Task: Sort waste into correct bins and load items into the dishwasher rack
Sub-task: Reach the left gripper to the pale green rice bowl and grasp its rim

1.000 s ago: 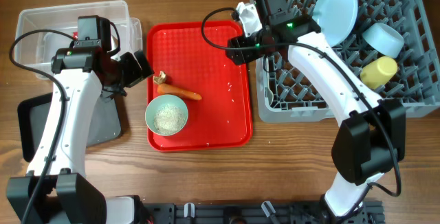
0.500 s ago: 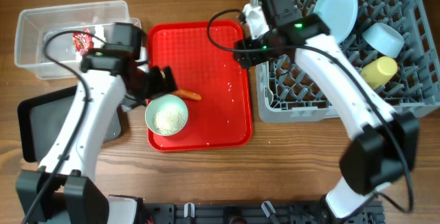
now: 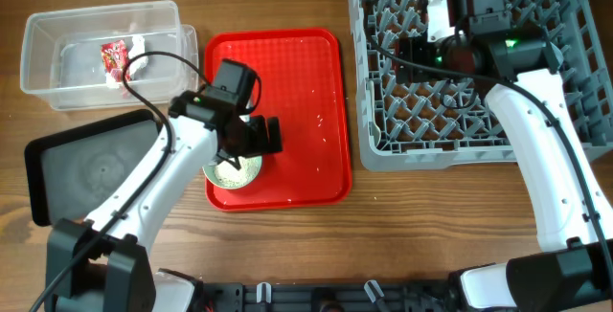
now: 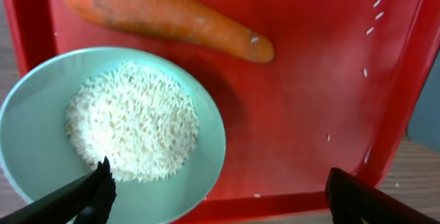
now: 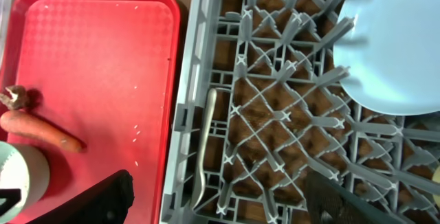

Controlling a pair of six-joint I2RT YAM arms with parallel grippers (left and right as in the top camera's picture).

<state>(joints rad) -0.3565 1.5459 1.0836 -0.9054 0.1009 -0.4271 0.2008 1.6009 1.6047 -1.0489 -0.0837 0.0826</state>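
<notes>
The left gripper (image 4: 218,176) hangs with its fingers wide apart and nothing between them, directly over the pale green round bowl (image 4: 206,148), which sits at the near end of the red plastic serving tray (image 3: 321,82). One fingertip shows above the bowl's inside, the other well out over bare tray.

The bowl looks rigid, smooth and light, but it holds a heap of loose white rice (image 4: 130,131), so any tilt would probably spill grains. The likeliest hold is on the rim, one finger inside the wall and one outside, with the bowl kept level until it is over a bin. The smooth wall may slip in a shallow pinch.

Just beyond the gripper, beside the bowl's far rim, lies the orange carrot (image 4: 158,21); it crowds that side, so the open side of the rim is the freer approach. A few stray grains dot the tray. To the gripper's left stand the shallow black tray (image 3: 96,168) and the clear plastic tub (image 3: 57,82), already holding the red crinkled wrapper (image 3: 113,56).

The right gripper (image 5: 220,181) is likewise apart and empty, above the grey pegged rack (image 5: 275,114). Below it lies the white spoon (image 5: 205,141), with the pale blue plate (image 5: 392,45) off to one side.
</notes>
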